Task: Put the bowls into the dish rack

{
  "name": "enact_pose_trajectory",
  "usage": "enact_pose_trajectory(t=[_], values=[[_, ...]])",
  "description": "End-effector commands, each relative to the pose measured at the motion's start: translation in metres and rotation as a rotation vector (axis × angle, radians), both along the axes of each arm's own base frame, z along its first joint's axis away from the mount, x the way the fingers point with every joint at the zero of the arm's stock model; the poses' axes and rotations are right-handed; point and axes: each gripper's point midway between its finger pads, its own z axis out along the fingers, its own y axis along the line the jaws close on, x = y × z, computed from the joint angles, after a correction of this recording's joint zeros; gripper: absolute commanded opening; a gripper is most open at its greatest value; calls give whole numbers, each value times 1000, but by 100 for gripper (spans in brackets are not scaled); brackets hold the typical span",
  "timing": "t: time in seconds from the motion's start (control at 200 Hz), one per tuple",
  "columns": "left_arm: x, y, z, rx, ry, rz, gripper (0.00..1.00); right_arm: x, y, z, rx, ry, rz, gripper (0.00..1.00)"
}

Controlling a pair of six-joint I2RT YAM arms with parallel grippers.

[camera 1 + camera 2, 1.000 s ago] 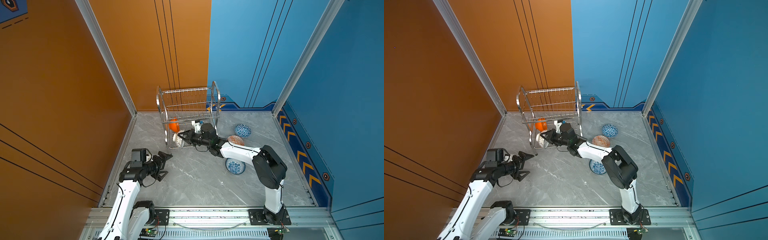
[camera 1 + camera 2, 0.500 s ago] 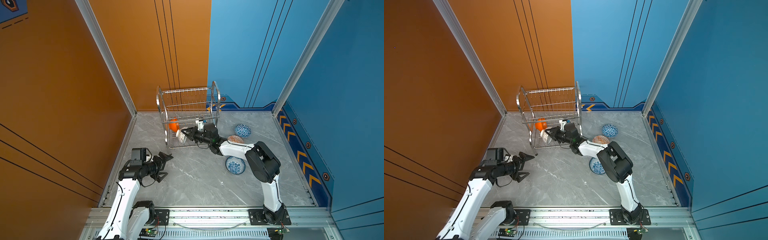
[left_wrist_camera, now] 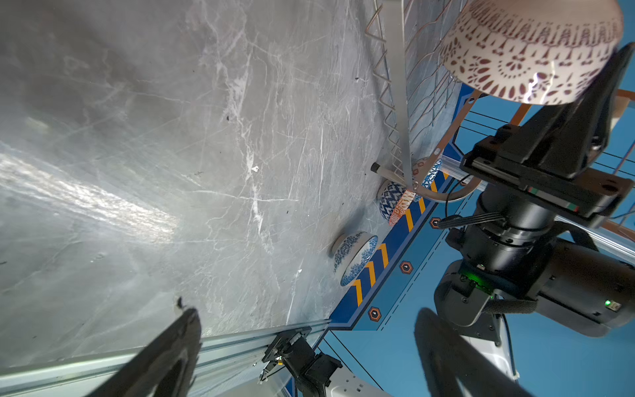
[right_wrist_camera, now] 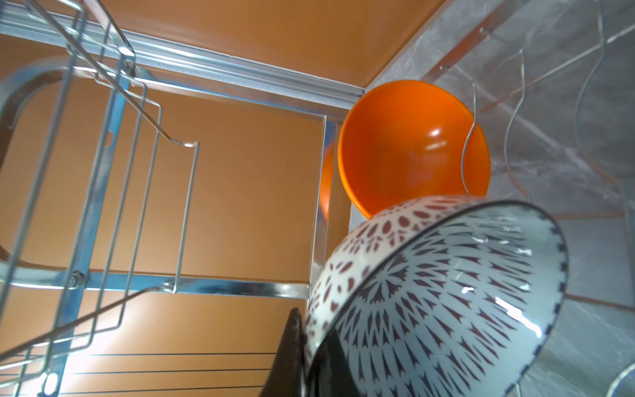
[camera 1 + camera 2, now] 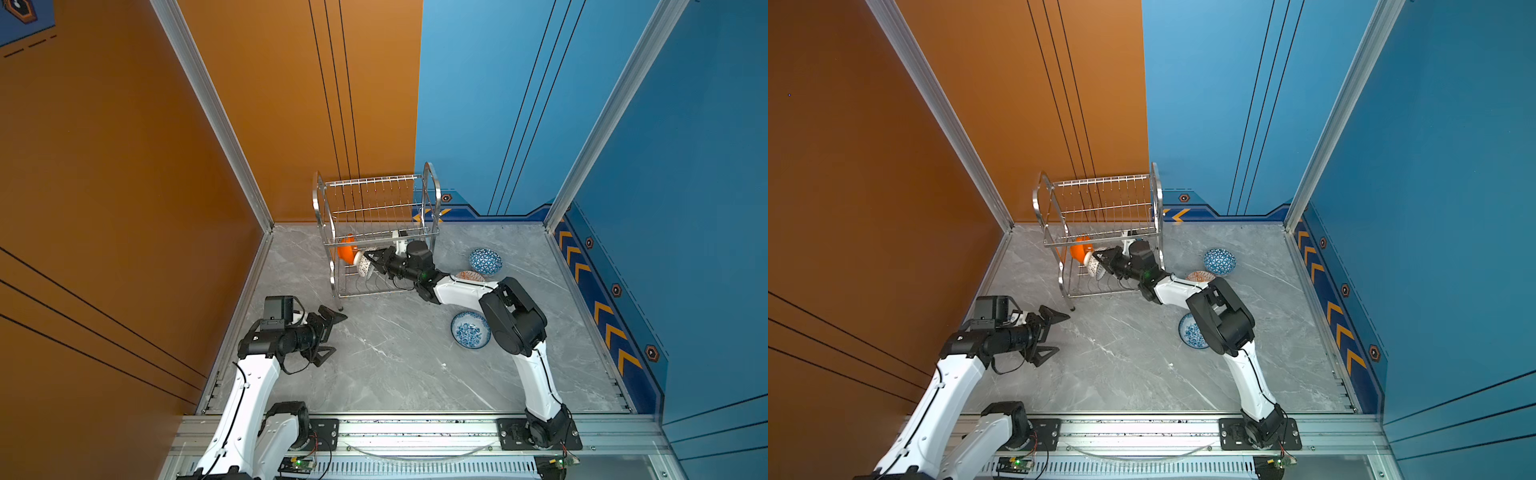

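The steel dish rack (image 5: 370, 181) (image 5: 1100, 180) stands at the back of the floor. In its lower tier a plain orange bowl (image 5: 345, 249) (image 5: 1079, 248) (image 4: 405, 147) leans on edge against the wavy wires. My right gripper (image 5: 374, 259) (image 5: 1102, 259) (image 4: 309, 343) reaches into that tier, shut on the rim of the white lattice bowl (image 5: 365, 266) (image 5: 1093, 266) (image 4: 446, 292) (image 3: 529, 51), which is tilted and close to the orange one. At the front left my left gripper (image 5: 330, 334) (image 5: 1054, 332) (image 3: 305, 314) hovers open, holding nothing.
Three bowls sit on the marble floor right of the rack: blue-white triangles (image 5: 485, 262) (image 5: 1219, 262), orange-white geometric (image 5: 469, 276) (image 5: 1200, 276), partly behind the right arm, and blue-white floral (image 5: 471, 330) (image 5: 1190, 332). Walls close in on both sides.
My right gripper has carried the lattice bowl back, deeper into the rack's lower tier and toward the orange bowl. The left arm has stayed put.
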Motion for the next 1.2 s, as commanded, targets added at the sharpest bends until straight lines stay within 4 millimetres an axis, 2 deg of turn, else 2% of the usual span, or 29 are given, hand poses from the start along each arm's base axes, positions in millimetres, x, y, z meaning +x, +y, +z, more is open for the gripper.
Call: enact_pose_trajectory(t=[0.0, 0.2, 0.581, 0.931, 1.016, 1.026, 1.041, 1.196], values=[[-2, -2, 6, -2, -6, -24, 98, 14, -1, 44, 68, -106, -31, 0], [-1, -2, 4, 4, 0, -28, 98, 24, 6, 40, 59, -110, -29, 0], [-3, -3, 2, 6, 3, -36, 98, 47, -1, 33, 21, -130, -95, 0], [-2, -3, 1, 12, 7, -43, 98, 66, -2, 20, -24, -133, -124, 0], [-2, -3, 1, 14, 6, -44, 98, 69, -3, 7, -63, -124, -129, 0], [-2, -3, 1, 14, 5, -44, 98, 71, -3, 16, -54, -140, -130, 0], [-2, -3, 1, 14, 6, -45, 98, 72, -2, 18, -53, -147, -130, 0], [-2, -3, 0, 16, 9, -45, 98, 76, -1, 13, -96, -159, -129, 0]])
